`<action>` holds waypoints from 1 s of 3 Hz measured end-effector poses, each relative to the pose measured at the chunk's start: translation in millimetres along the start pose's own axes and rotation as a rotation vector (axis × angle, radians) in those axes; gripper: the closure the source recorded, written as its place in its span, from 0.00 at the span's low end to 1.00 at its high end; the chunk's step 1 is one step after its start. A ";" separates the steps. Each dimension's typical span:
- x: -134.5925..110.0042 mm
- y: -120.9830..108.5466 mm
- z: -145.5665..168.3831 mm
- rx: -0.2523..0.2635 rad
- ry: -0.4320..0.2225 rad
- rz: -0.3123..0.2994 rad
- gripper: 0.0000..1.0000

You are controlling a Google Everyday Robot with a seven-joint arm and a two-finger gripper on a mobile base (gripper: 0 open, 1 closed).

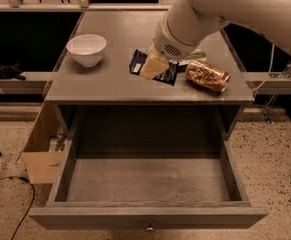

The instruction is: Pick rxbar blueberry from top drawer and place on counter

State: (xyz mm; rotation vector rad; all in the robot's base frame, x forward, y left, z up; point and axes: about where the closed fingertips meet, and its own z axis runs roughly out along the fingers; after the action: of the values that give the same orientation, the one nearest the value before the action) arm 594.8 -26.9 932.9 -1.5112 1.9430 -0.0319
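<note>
My gripper hangs from the big white arm over the middle of the counter. Its tan fingers are shut on the rxbar blueberry, a flat dark navy bar that shows on both sides of the fingers. The bar is at or just above the counter's surface; I cannot tell if it touches. The top drawer is pulled fully open below, with a bare grey floor and a small round knob on its front.
A white bowl stands at the counter's left. A crinkly orange-brown packet lies to the right of the gripper. A green bag peeks out behind the arm. A cardboard box stands on the floor left of the drawer.
</note>
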 end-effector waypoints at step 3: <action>15.3 -47.1 35.9 0.007 0.076 0.009 1.00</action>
State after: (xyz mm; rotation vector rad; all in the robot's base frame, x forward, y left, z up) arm 651.6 -42.5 916.7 -1.5166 2.0069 -0.0941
